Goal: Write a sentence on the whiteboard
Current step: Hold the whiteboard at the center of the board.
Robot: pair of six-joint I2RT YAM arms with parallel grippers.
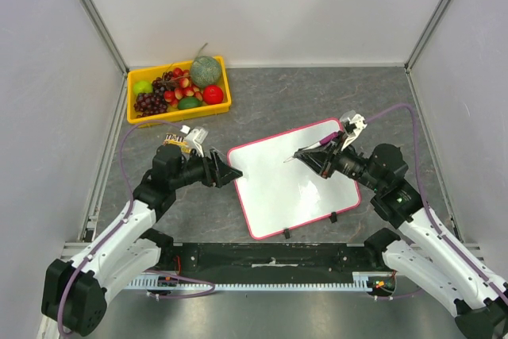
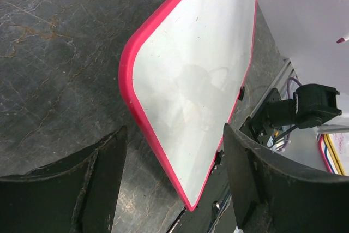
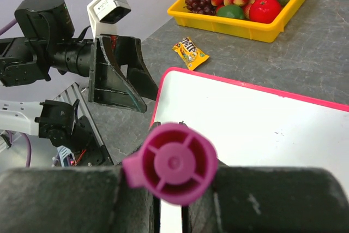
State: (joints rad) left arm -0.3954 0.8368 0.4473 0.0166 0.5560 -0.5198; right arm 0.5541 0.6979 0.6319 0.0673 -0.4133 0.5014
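The whiteboard (image 1: 298, 188) lies askew on the grey counter (image 1: 270, 101), near the middle and towards the near edge. It is a rounded rectangle with a thin pink-red rim, small black feet along its near side, and a glossy white face carrying soft reflections and faint specks. The left end effector (image 1: 232, 174) is spread wide just at the board's left edge. The right end effector (image 1: 324, 156) pinches a magenta marker (image 1: 311, 149) above the board's far part.
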